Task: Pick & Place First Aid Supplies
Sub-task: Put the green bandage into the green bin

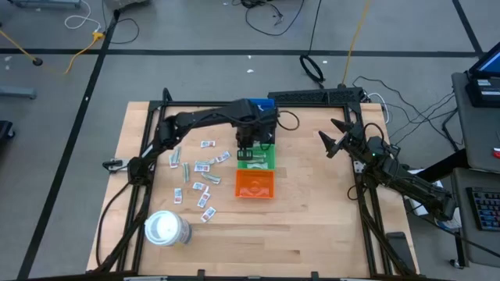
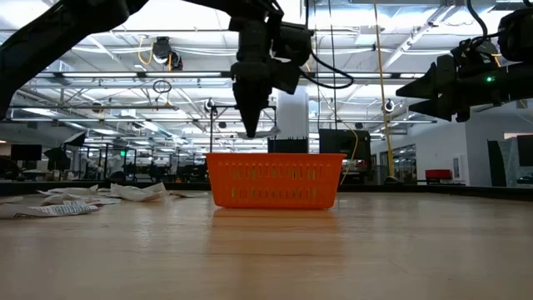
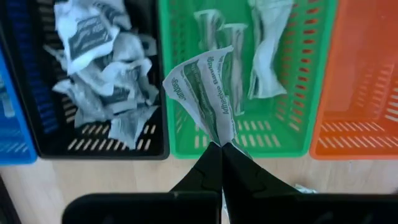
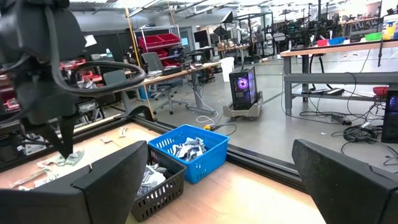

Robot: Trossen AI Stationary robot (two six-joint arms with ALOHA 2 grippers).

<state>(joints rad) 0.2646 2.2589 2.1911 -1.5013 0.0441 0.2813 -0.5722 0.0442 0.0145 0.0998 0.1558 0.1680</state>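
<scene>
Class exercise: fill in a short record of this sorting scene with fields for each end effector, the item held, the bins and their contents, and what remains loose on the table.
left end effector: shut on green-printed packet, above green bin
right end effector: open, raised at the table's right side, holding nothing
green bin: several slim packets
black bin: crumpled white packets
blue bin: white packets
orange bin: looks empty
loose packets: scattered left of the bins
white tub: front left

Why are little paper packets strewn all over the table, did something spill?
Probably not a spill: loose packets lie scattered left of the bins, apparently awaiting sorting. The left end effector pinches one green-printed wrapper above the green bin. Nothing looks damaged.
</scene>
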